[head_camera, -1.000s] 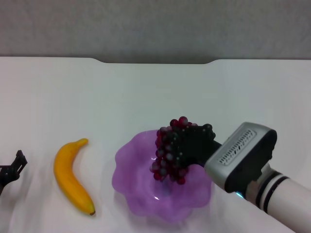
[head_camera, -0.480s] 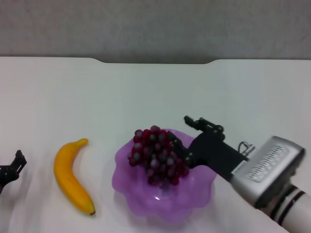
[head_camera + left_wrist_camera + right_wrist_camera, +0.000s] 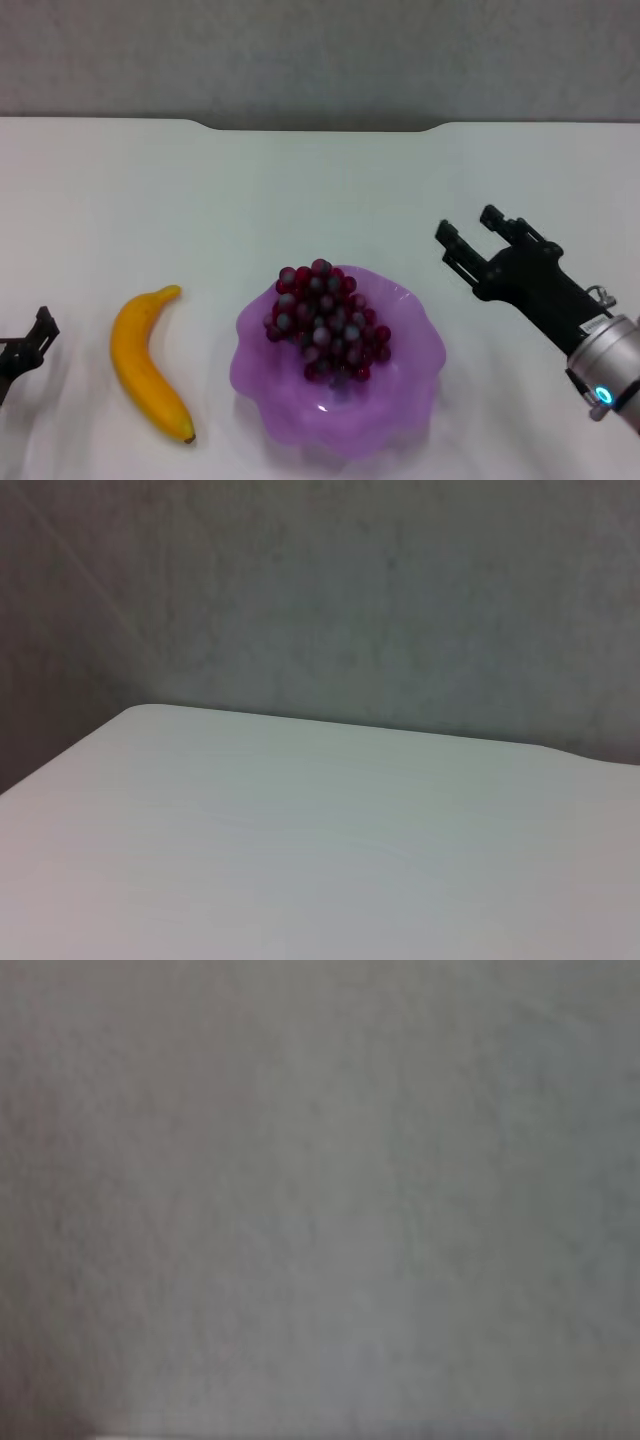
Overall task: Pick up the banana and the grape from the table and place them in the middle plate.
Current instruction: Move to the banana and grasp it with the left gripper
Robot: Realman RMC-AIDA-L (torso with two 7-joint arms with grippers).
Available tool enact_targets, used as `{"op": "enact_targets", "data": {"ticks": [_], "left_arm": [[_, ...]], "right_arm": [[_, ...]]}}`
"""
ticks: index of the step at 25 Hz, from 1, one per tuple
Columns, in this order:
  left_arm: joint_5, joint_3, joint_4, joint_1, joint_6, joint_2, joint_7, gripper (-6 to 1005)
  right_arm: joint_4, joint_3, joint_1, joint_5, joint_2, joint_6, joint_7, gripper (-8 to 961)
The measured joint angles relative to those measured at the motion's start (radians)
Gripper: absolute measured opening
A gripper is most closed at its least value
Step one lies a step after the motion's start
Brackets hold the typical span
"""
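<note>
A bunch of dark red-purple grapes lies in the translucent purple scalloped plate at the front middle of the white table. The yellow-orange banana lies on the table just left of the plate, dark tip toward me. My right gripper hangs open and empty to the right of the plate, clear of the grapes. Only a black edge of my left gripper shows at the far left border, left of the banana. Neither wrist view shows any fruit or the plate.
The table's far edge has a notch in the middle, with a grey wall behind. The left wrist view shows only a bare table corner and the wall.
The right gripper let go of the grapes into the plate, opened, and drew back to the right and up. The grapes settled in the plate. The left arm stayed still.
</note>
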Motion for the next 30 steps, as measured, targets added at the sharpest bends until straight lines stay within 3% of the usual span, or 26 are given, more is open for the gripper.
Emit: {"op": "enact_targets", "data": {"ticks": [5, 10, 15, 22, 26, 30], "left_arm": [[0.01, 0.004, -0.032, -0.001, -0.003, 0.002, -0.021, 879], [0.011, 0.004, -0.039, 0.002, -0.004, 0.002, -0.025, 879], [0.011, 0.013, -0.07, 0.034, 0.025, 0.0, -0.029, 880], [0.022, 0.066, -0.147, 0.047, 0.031, 0.012, -0.069, 880], [0.05, 0.061, -0.275, 0.093, 0.008, 0.033, -0.068, 880], [0.191, -0.04, -0.546, 0.199, -0.14, 0.097, -0.04, 880]], "right_arm": [[-0.081, -0.026, 0.031, -0.005, 0.005, 0.024, -0.053, 729], [-0.09, -0.005, 0.019, 0.076, 0.008, 0.092, -0.243, 707], [-0.146, 0.04, -0.001, 0.169, -0.001, 0.096, -0.306, 707], [-0.215, 0.086, -0.008, 0.225, 0.008, 0.179, -0.536, 707], [-0.212, 0.08, -0.026, 0.247, 0.007, 0.19, -0.557, 706], [-0.21, 0.079, -0.025, 0.246, 0.005, 0.197, -0.559, 706]]}}
